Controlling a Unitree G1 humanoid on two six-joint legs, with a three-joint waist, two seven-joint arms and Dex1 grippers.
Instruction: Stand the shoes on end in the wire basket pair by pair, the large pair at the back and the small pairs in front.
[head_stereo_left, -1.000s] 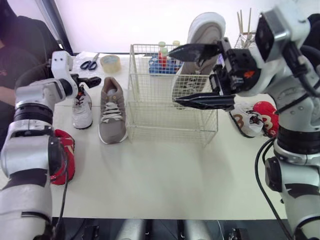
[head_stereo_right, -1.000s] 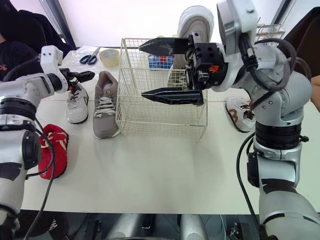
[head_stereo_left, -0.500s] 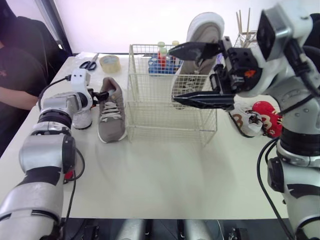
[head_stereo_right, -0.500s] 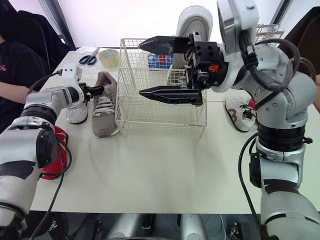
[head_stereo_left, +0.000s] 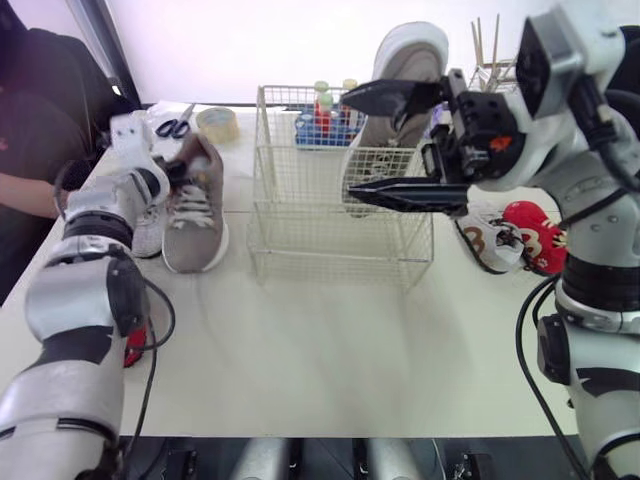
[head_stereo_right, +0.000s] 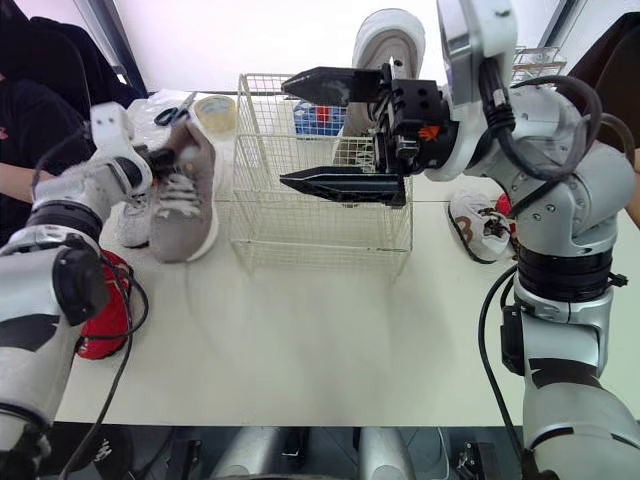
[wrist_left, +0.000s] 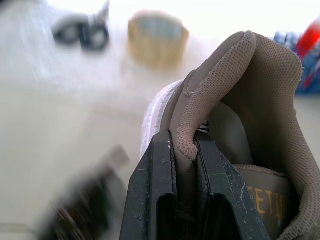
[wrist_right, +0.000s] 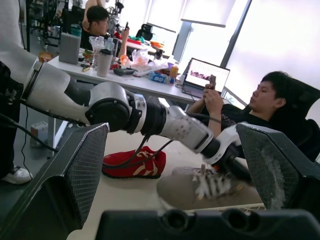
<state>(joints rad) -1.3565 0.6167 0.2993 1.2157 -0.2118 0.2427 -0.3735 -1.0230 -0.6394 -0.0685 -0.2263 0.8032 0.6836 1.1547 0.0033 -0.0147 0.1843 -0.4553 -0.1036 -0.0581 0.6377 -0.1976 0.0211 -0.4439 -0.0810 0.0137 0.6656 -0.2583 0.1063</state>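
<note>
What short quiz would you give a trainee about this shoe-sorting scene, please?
1. True or false: the right gripper is shut on a shoe.
2. Where does the left gripper pinch the grey shoe? A) the heel edge B) the laces C) the toe
3. How many shoes stand on end in the wire basket?
Key: 1 false, it is open and empty. 2 A. 3 one, the upright shoe at the back.

White shoe (head_stereo_left: 148, 232), half hidden behind the taupe shoe (head_stereo_left: 195, 212)
</note>
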